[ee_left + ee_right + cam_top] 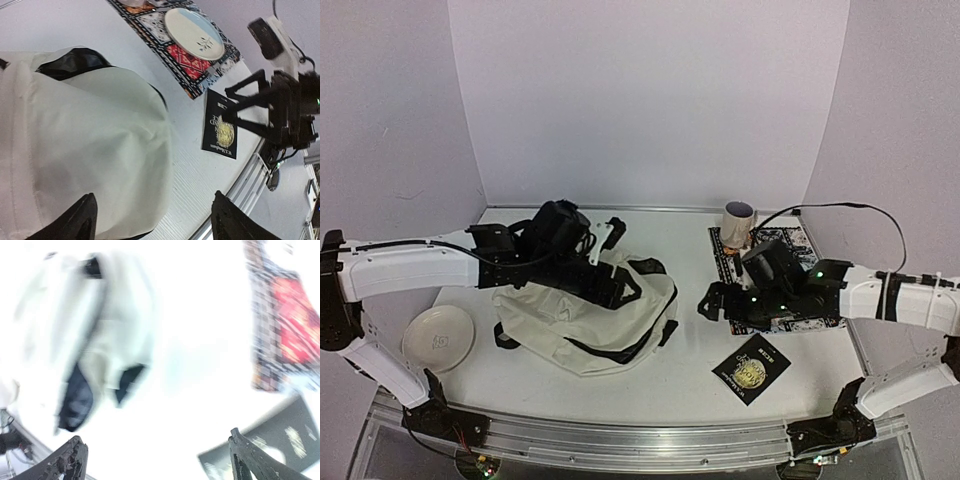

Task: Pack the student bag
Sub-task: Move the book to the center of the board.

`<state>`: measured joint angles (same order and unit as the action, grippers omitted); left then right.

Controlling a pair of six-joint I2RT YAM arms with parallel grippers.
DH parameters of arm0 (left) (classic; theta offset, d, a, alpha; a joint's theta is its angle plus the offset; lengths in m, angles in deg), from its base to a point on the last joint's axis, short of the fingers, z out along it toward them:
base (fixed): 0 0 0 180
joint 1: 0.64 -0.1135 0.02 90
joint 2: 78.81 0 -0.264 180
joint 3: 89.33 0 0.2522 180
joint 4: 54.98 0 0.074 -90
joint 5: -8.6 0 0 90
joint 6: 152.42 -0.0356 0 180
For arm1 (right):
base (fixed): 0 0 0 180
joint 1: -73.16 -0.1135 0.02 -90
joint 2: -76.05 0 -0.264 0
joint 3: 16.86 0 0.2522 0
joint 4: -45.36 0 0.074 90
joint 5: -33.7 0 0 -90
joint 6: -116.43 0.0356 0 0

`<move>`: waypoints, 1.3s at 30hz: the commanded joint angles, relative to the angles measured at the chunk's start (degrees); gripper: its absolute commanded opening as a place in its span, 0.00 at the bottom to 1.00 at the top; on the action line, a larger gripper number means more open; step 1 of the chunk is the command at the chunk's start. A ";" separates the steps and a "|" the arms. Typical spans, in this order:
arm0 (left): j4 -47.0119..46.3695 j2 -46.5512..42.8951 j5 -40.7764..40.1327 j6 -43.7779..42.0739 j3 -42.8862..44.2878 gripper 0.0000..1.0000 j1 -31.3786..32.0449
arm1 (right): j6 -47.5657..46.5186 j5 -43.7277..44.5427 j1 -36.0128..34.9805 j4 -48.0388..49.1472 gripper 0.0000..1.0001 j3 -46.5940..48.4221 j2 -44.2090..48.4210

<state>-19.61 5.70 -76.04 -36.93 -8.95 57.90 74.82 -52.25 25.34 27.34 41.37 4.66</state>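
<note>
The cream student bag with black zipper lines and strap ends lies slumped left of the table's middle. My left gripper hovers over its far upper part, open and empty. In the left wrist view the bag fills the left side between and beyond the spread fingers. A black book with a gold emblem lies flat near the front right; it also shows in the left wrist view. My right gripper is open and empty, between the bag and the mat. The right wrist view is blurred, showing the bag and the book.
A patterned red-blue mat lies at the back right under my right arm, with a cup at its far corner and a pale plate on it. A white dish sits at the front left. The metal rail marks the near edge.
</note>
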 commanded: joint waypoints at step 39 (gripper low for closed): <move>-8.37 31.15 -4.42 8.24 10.38 0.62 11.15 | 5.79 -12.22 1.11 5.08 0.81 -8.66 -14.60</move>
<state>-27.77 39.53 -79.61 -31.08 5.05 70.49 84.67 -56.46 30.95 28.32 29.85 -3.64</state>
